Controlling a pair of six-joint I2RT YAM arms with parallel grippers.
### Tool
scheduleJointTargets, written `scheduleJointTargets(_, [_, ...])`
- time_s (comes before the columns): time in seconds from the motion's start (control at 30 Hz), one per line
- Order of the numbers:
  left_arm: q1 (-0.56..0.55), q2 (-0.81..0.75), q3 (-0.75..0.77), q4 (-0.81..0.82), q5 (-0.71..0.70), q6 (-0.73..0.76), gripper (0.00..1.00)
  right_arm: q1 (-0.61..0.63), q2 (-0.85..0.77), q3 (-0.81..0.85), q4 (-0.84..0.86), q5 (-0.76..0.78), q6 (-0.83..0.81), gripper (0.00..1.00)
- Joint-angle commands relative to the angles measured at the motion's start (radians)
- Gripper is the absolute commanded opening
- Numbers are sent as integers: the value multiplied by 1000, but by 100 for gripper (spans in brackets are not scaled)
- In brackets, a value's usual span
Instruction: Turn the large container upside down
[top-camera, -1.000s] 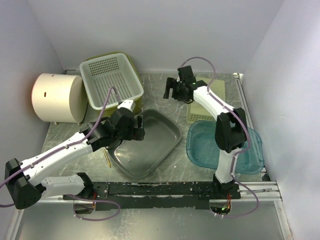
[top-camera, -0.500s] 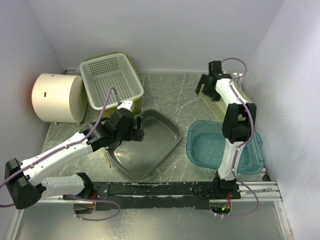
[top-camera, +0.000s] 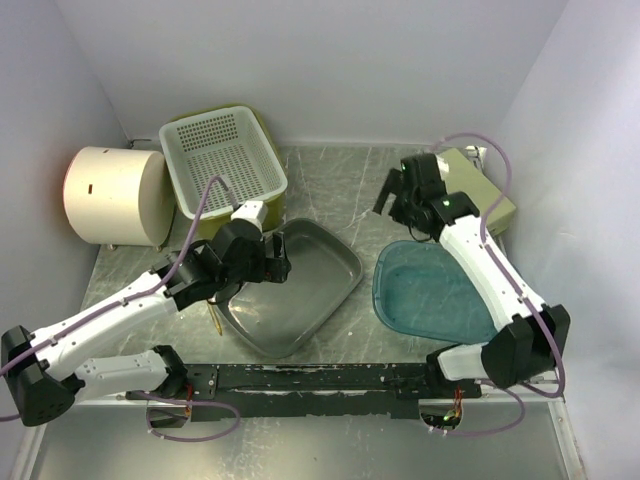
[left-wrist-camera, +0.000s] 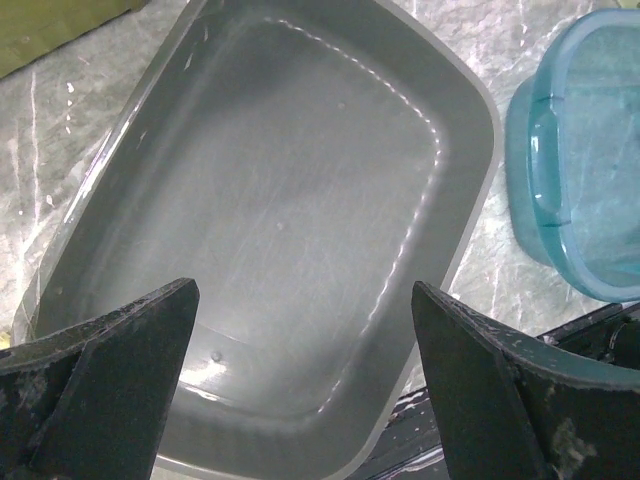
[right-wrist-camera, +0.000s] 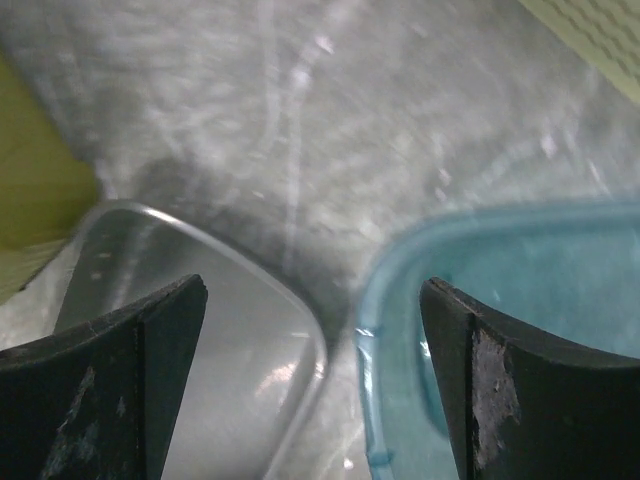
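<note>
A grey tub (top-camera: 312, 278) sits upright at the table's middle; it fills the left wrist view (left-wrist-camera: 290, 230). A teal container (top-camera: 430, 297) sits upright to its right. A pale green container (top-camera: 487, 197) lies at the rear right with a smooth face up. My left gripper (top-camera: 274, 257) is open and empty above the tub's left rim, its jaws (left-wrist-camera: 305, 385) spread over the tub's near end. My right gripper (top-camera: 398, 205) is open and empty, above the gap between the grey tub's corner (right-wrist-camera: 200, 340) and the teal container (right-wrist-camera: 520, 300).
A white perforated basket (top-camera: 222, 150) rests in an olive tub (top-camera: 262, 125) at the rear left. A cream cylinder (top-camera: 115, 195) lies by the left wall. A thin yellow stick (top-camera: 215, 318) lies by the grey tub. Walls close in on three sides.
The right arm swung the pale green container from beside the teal one up on edge, left it at the rear right, then came back open toward the middle. The left arm barely moved.
</note>
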Motion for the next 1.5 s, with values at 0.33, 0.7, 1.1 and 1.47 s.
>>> scheduleJointTargets(0.33, [-35, -68, -54, 53, 3, -18, 100, -453, 104, -154, -216, -217, 366, 99])
scheduleJointTargets(0.7, [-43, -65, -71, 65, 31, -19, 100, -478, 306, -113, -239, -226, 368, 98])
scheduleJointTargets(1.1, [-43, -5, -64, 90, 58, 5, 100, -480, 123, -228, -167, -208, 405, 7])
scheduleJointTargets(1.47, [-44, 27, -33, 95, 44, 52, 100, -430, -200, -244, -331, -291, 515, 0])
